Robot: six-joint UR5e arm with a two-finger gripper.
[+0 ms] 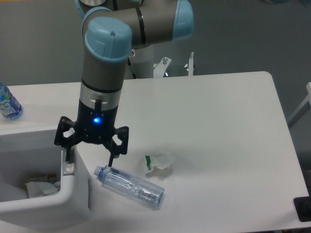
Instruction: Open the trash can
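The white trash can (73, 194) stands at the lower left against the table's front left corner. Its inside shows from above, with crumpled paper (41, 184) at the bottom. A flat white band (29, 133) runs along its far edge; I cannot tell if this is the lid. My gripper (89, 160) is open and empty, pointing down over the can's right rim. Its left finger (66, 154) is just above a small grey piece (68, 168) on the rim. Its right finger (111, 160) hangs outside the can over the table.
A clear plastic bottle (131, 187) lies on the table just right of the can, its cap under my right finger. A crumpled wrapper (159, 161) lies beside it. A blue-labelled bottle (7, 103) stands at the far left. The table's right edge (284, 121) slants away.
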